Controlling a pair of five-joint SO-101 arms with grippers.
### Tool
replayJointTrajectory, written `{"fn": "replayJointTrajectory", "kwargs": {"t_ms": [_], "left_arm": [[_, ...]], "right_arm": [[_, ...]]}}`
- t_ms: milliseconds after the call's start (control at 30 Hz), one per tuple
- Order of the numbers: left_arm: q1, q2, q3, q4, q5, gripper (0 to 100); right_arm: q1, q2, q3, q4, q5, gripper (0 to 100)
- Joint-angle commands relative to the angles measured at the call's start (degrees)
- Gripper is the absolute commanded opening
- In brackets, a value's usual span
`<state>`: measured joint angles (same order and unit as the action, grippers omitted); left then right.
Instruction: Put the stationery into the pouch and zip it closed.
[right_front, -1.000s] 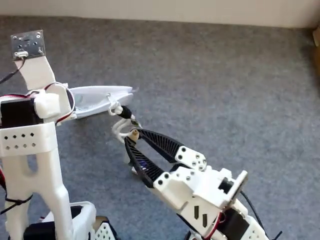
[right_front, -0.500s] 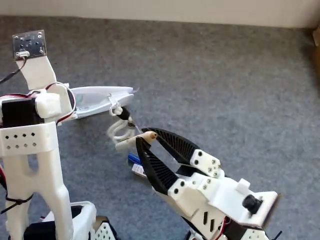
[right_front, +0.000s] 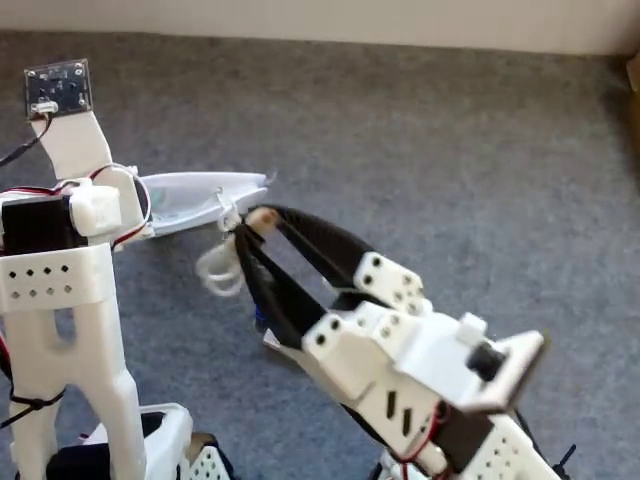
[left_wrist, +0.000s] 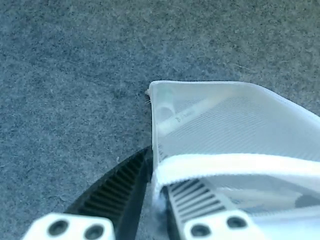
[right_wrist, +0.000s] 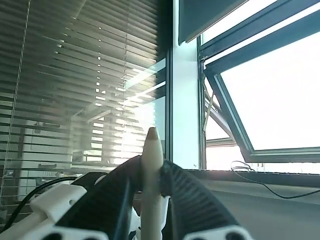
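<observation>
My right fingers (right_front: 312, 236) clamp a white pen (right_front: 262, 218), tip just beside the white pouch's (right_front: 195, 194) three o'clock end. My left fingers (left_wrist: 114, 194) pinch that pouch's edge, ten o'clock on the grey carpet (right_front: 450, 130).

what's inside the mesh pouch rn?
Through the translucent white mesh pouch, one white pen-like stick shows near its corner. The left hand and the white zip band cover the lower part.

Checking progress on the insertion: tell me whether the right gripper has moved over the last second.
Yes. The right gripper, shut on the pen, has moved up the high view, toward the open end of the pouch.
</observation>
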<state>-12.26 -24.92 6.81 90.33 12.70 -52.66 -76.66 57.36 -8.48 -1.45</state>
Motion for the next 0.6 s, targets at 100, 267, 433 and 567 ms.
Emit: {"fn": "replayJointTrajectory", "kwargs": {"t_ms": [100,267,433,567], "left_arm": [[1.4,1.1,-0.1,-0.4,0.8,1],[1.3,1.1,-0.1,-0.4,0.7,1],[1.3,1.1,-0.1,-0.4,0.7,1],[1.3,1.1,-0.1,-0.4,0.6,1]], "right_arm": [[0.0,12.8,-5.9,-13.2,2.9,0.5],[0.3,22.4,-5.9,-23.6,10.2,0.5],[0.4,29.8,-5.8,-29.5,13.1,0.5],[1.8,34.0,-5.8,-34.3,14.8,0.5]]}}
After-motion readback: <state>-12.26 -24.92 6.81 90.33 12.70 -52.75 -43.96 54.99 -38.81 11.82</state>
